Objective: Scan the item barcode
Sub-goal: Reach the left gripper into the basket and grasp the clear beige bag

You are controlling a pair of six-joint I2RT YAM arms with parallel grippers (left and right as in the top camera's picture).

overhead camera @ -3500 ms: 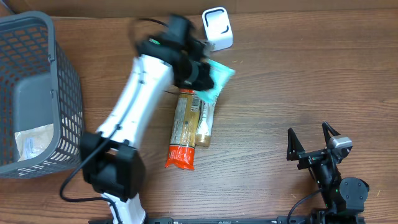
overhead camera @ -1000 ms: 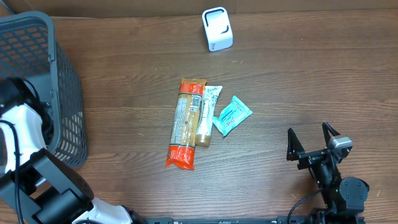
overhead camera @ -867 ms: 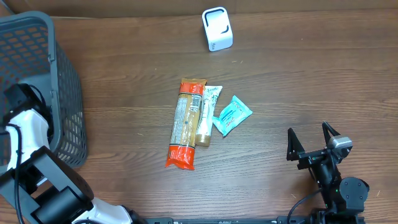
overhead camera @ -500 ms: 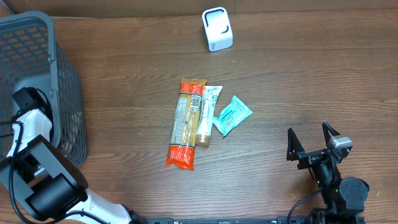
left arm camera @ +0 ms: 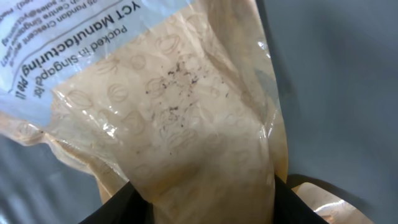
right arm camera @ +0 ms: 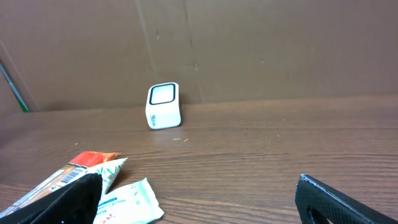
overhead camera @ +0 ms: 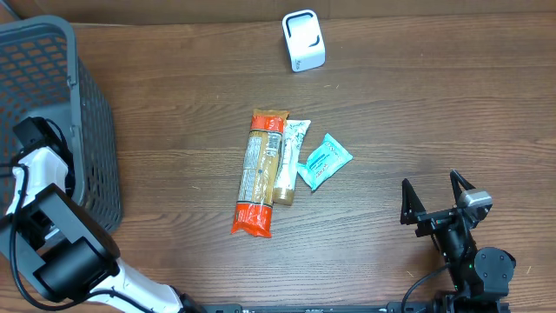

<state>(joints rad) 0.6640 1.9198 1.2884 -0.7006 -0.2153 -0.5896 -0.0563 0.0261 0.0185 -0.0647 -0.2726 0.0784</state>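
Down inside the grey mesh basket (overhead camera: 87, 130), the left hand (left arm camera: 202, 199) pinches a clear plastic bag (left arm camera: 186, 118) of beige powder. The bag's lower end narrows between the two dark fingers (left arm camera: 109, 208) and touches both. A pale blue label with black print covers the bag's upper part, and the bag lies against the basket's grey floor. From overhead, only the left arm's white and black links show, reaching over the basket's near wall.

Right of the basket, on the wooden surface (overhead camera: 417, 104), three packs lie side by side and touching: a long packet with orange ends (overhead camera: 258, 172), a slim white and tan sachet (overhead camera: 287, 165), and a small teal wipes pack (overhead camera: 323, 161). The white barcode scanner (overhead camera: 303, 40) stands beyond them at the far edge. Well away from the basket, at the near right, the right hand (overhead camera: 433, 193) rests with its fingers spread wide, holding nothing.
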